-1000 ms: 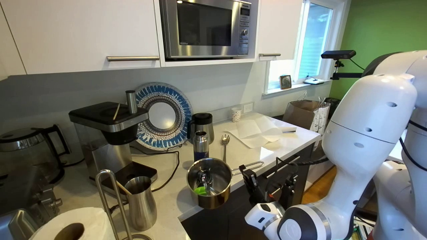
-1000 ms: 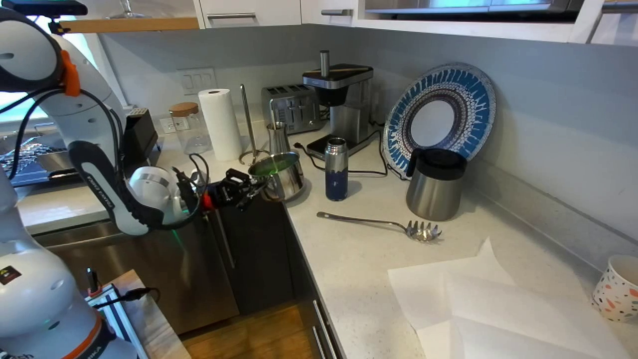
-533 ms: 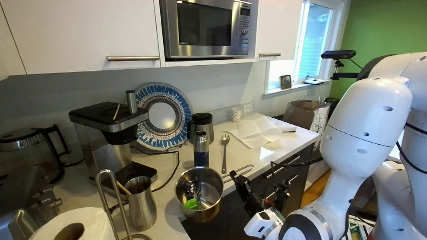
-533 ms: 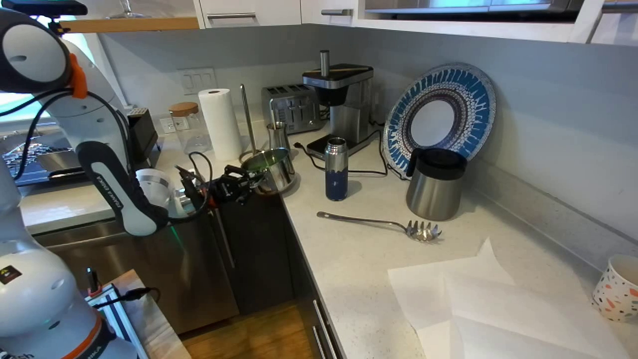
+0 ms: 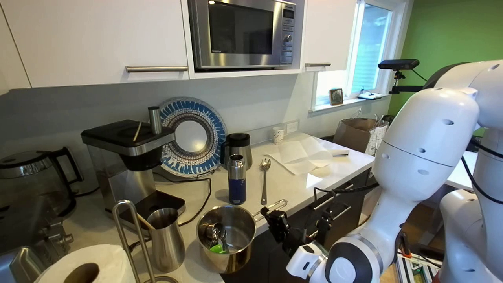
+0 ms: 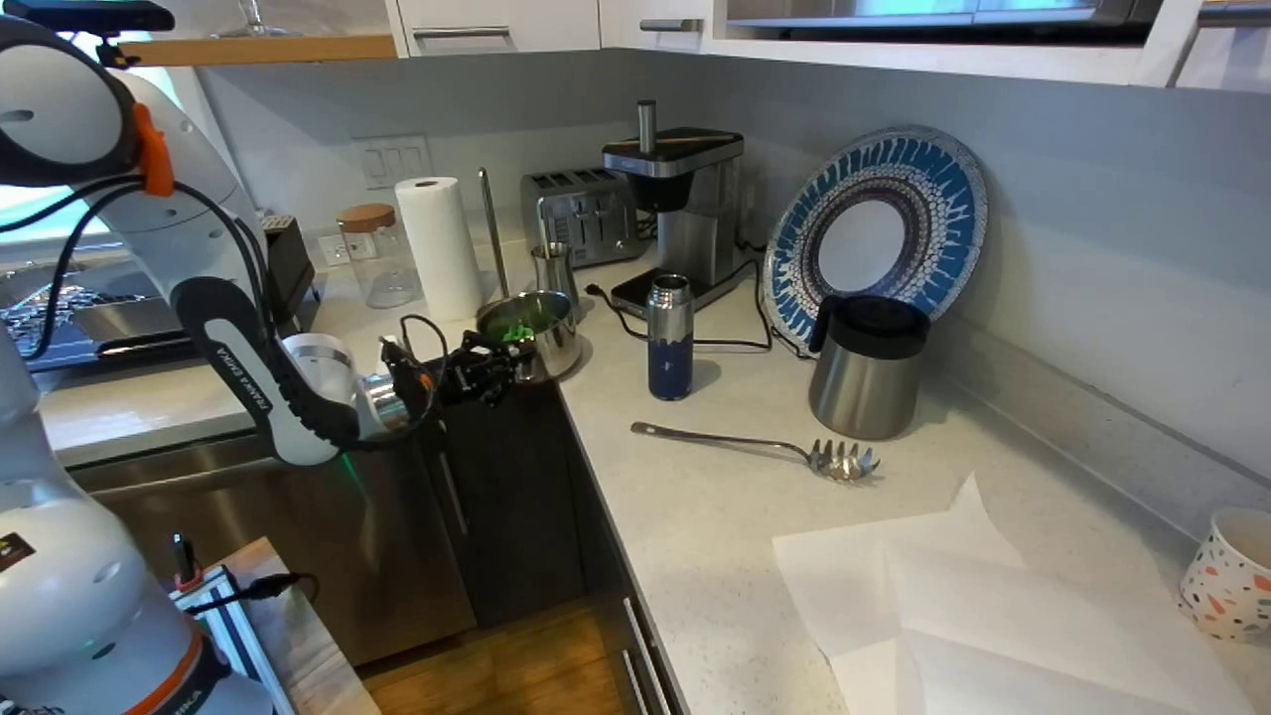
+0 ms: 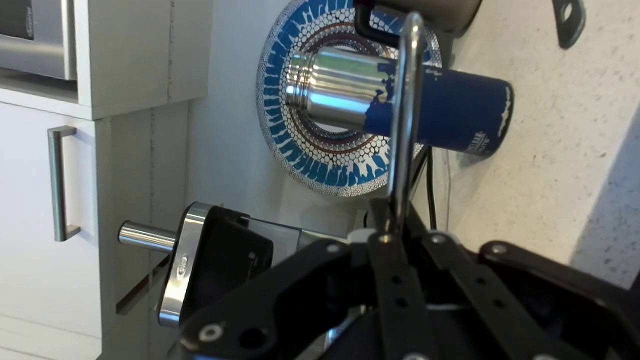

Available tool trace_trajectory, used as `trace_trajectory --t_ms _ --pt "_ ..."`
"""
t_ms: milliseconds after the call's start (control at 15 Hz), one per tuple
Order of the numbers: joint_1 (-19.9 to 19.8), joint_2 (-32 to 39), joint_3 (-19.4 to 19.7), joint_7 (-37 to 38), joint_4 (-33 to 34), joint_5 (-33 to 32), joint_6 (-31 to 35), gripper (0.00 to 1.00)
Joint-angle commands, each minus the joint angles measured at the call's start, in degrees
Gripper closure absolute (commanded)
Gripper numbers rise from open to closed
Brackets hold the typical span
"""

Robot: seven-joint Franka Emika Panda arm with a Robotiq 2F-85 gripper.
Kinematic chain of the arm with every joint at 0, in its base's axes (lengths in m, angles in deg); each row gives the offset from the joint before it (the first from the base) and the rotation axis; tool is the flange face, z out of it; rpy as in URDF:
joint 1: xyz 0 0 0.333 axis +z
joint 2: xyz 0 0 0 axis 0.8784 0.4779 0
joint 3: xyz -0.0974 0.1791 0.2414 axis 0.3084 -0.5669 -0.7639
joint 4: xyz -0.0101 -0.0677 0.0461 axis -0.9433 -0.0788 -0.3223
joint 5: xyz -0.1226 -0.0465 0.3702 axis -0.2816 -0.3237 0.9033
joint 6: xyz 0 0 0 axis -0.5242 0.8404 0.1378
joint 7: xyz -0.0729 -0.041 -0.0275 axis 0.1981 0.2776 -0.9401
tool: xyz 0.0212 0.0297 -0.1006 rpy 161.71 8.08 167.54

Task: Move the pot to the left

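The pot, a shiny steel saucepan (image 5: 243, 232) with a loop handle and a few utensils with green parts inside, is at the counter's inner corner. It overlaps the counter edge in an exterior view, and its wall also shows in an exterior view (image 6: 563, 348). I cannot tell whether its base touches the counter. My gripper (image 5: 267, 214) is shut on the pot's handle, also seen in an exterior view (image 6: 518, 359). In the wrist view the fingertips (image 7: 392, 212) pinch the steel loop handle (image 7: 406, 120). The pot's body is hidden in the wrist view.
A steel jug (image 5: 168, 243) stands close beside the pot, with a paper towel roll (image 5: 94, 267) nearby. A dark-blue tumbler (image 5: 237, 184) stands behind the pot. A pasta server (image 5: 264, 182), thermal carafe (image 6: 864, 382) and coffee maker (image 5: 133, 184) are also on the counter.
The gripper has moved the pot by its handle to the left and nearer the camera in an exterior view, toward the steel jug. The tumbler's base is now uncovered there.
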Motion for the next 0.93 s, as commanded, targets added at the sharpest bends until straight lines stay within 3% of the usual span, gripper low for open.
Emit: trace_trajectory --t_ms 0,867 --pt "-0.9 -3.5 0.8 3.1 -1.1 -5.2 2.6 0.99" --pt "-3.7 -8.2 4.6 7.6 -0.8 -16.5 16.3 0.99"
